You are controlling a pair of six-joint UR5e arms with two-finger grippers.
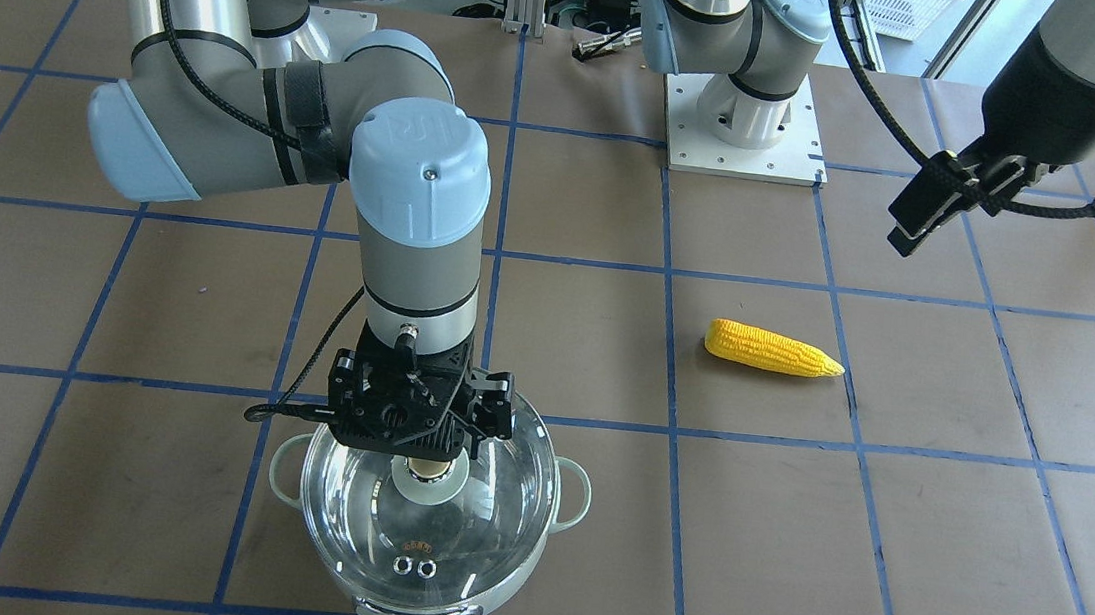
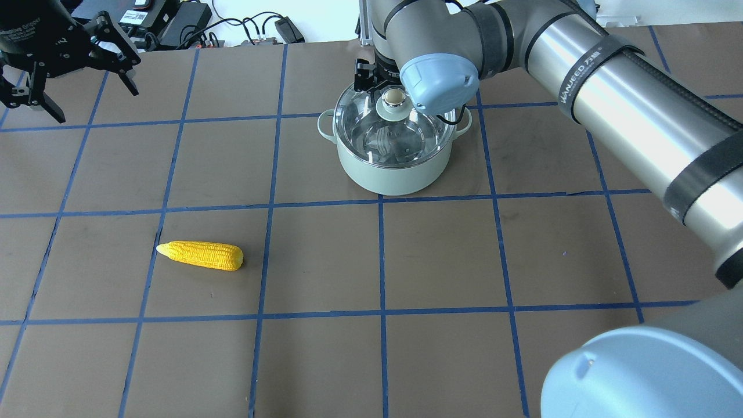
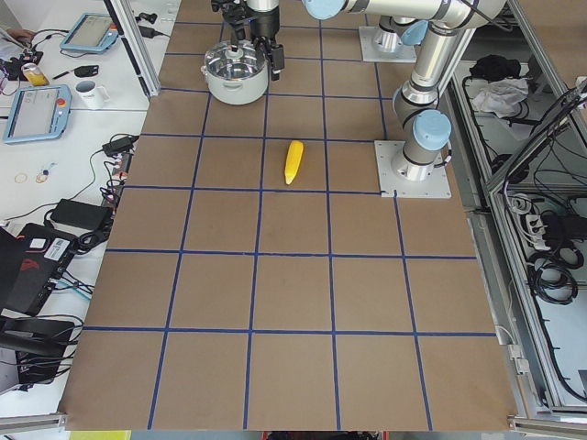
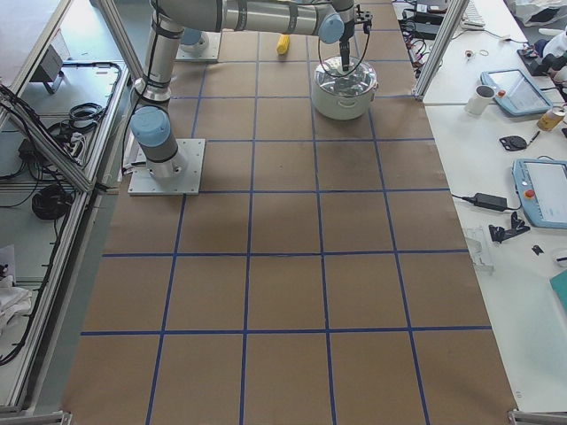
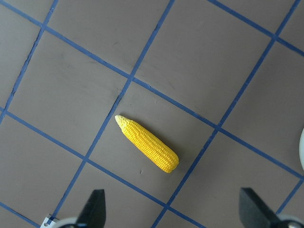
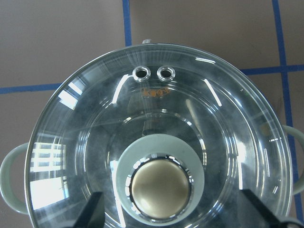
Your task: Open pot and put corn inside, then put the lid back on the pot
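The pale mint-green pot [image 2: 395, 174] stands on the table with the clear glass lid [image 2: 406, 136] seated on it. My right gripper [image 1: 424, 446] hangs straight above the lid. In the right wrist view it [image 6: 173, 213] is open, its jaws spread wide on either side of the beige-gold knob [image 6: 160, 187] and not touching it. The yellow corn [image 2: 203, 255] lies flat on the table, well apart from the pot. My left gripper [image 2: 87, 98] is open and empty, raised high above the table. The left wrist view looks down on the corn [image 5: 147, 145].
The table is brown with a blue tape grid. The left arm's base plate [image 1: 745, 136] stands near the robot's edge. My right arm [image 2: 609, 87] reaches across the table's right side towards the pot. Cables and gear [image 2: 174, 23] lie beyond the far edge.
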